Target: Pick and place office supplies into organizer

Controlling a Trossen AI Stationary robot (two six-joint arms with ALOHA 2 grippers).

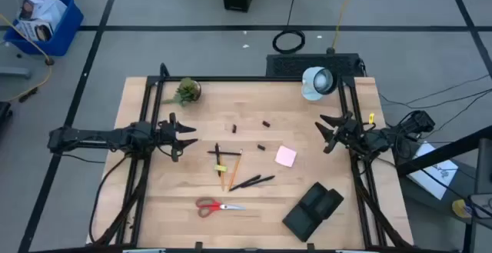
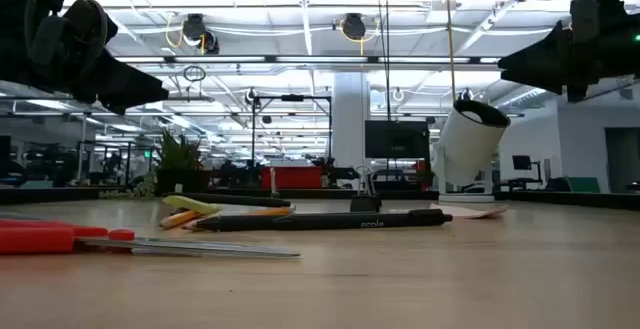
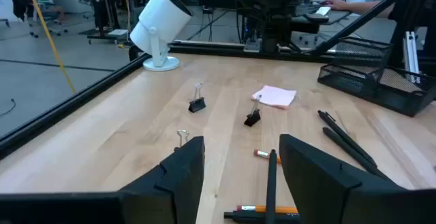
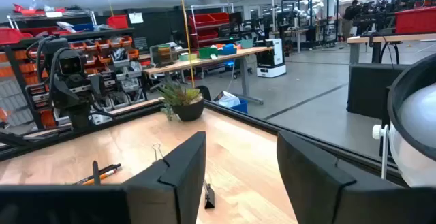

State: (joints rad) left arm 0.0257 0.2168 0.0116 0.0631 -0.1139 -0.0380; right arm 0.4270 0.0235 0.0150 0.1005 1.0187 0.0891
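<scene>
Currently your left gripper (image 1: 187,136) hovers, fingers wide, empty; pencils (image 1: 232,168) and pens (image 1: 252,181) just ahead. Right gripper (image 1: 326,132) likewise spread, empty; sticky-note pad (image 1: 286,156) near fingertips. Organizer (image 1: 313,210) well apart, probably unfilled.

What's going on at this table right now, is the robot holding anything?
Nothing is held yet. The left gripper and right gripper both hover open above the table's sides. The scissors, pencils, pens, sticky-note pad and binder clips lie loose on the wood. The organizer sits near the front, apparently unfilled.
</scene>
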